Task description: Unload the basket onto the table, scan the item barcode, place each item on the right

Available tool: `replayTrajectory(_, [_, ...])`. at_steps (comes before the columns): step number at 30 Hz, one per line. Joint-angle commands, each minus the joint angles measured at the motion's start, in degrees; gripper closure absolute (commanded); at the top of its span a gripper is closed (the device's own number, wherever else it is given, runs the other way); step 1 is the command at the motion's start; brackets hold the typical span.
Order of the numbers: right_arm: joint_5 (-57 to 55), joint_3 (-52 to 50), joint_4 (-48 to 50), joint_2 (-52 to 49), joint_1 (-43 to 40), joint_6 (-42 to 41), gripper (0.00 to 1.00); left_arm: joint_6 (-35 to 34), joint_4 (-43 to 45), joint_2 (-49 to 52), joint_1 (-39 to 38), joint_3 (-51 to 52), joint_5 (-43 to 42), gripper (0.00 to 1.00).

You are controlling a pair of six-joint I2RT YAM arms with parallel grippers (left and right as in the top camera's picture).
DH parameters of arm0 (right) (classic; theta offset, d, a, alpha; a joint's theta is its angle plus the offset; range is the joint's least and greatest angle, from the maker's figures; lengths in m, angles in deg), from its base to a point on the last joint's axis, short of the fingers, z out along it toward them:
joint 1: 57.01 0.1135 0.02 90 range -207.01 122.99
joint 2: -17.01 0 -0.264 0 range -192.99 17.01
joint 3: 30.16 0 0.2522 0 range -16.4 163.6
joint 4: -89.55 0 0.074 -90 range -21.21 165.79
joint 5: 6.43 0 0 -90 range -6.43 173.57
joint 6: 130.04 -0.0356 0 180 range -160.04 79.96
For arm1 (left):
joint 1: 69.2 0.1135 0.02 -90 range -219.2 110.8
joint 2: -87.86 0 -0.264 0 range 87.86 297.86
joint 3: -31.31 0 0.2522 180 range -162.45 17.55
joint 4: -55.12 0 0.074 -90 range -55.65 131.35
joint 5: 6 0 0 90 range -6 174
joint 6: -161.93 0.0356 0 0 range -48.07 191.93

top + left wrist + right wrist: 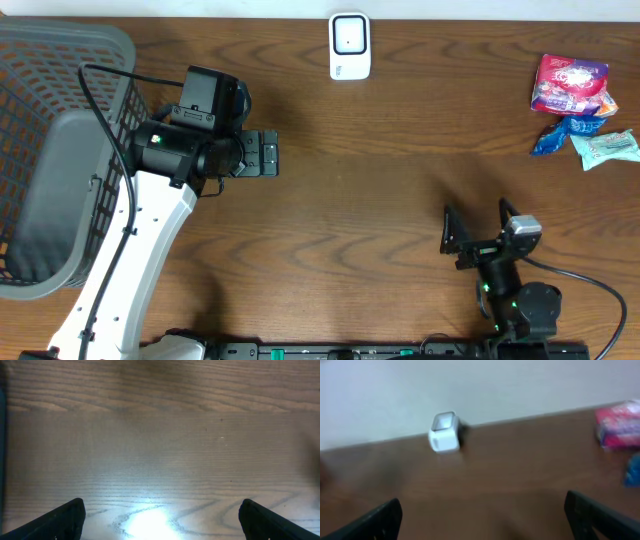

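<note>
The left fingers (62, 522) stood released and wide apart, grasping nothing, above bare brown wood-grain worktop (165, 435). The right fingers (600, 520) were likewise spread and empty, facing the white box-shaped barcode scanner (444, 432), which stood at the far edge of the worktop. The items lay at the far right corner, well apart from both arms: a pink and red snack packet (570, 83), with a blue wrapper (568, 132) and a pale green wrapper (606, 148) just beside it. A grey plastic mesh basket (60, 45) occupied the left end.
</note>
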Motion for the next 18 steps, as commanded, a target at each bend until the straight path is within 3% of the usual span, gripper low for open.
replayTrajectory(1, [-2.71, -0.09, -0.59, 1.11, -0.85, 2.10, 0.01, 0.83, -0.20, 0.04, 0.17, -0.15, 0.55, 0.02])
replayTrajectory(18, [-4.04, -0.09, -0.81, 1.11, -0.61, 15.76, 0.01, 0.83, -0.20, 0.04, 0.17, -0.15, 0.55, 0.02])
